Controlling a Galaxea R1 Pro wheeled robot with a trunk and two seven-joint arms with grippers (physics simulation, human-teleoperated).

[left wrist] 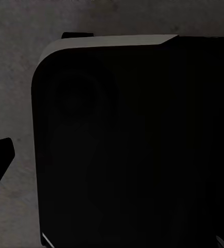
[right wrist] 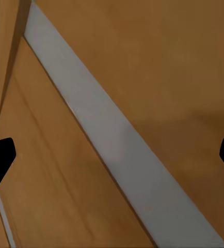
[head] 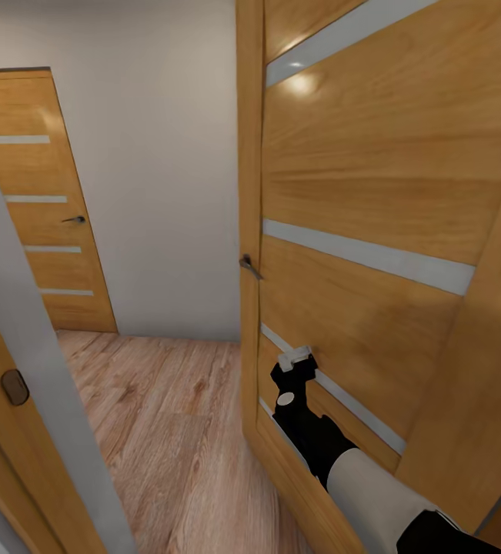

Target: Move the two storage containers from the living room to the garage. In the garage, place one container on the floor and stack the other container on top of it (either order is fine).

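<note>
Against wooden door (head: 373, 192), right tool (head: 295, 359), spread.

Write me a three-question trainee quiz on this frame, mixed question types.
1. True or false: the right gripper is up against the open wooden door.
2. Which floor shows in the head view? A. grey concrete B. light wood planks C. carpet
3. Fill in: the right wrist view looks at a pale ___ across the door panel.

Key: 1 true. 2 B. 3 stripe. The closed door down the hall also carries such stripes.
</note>
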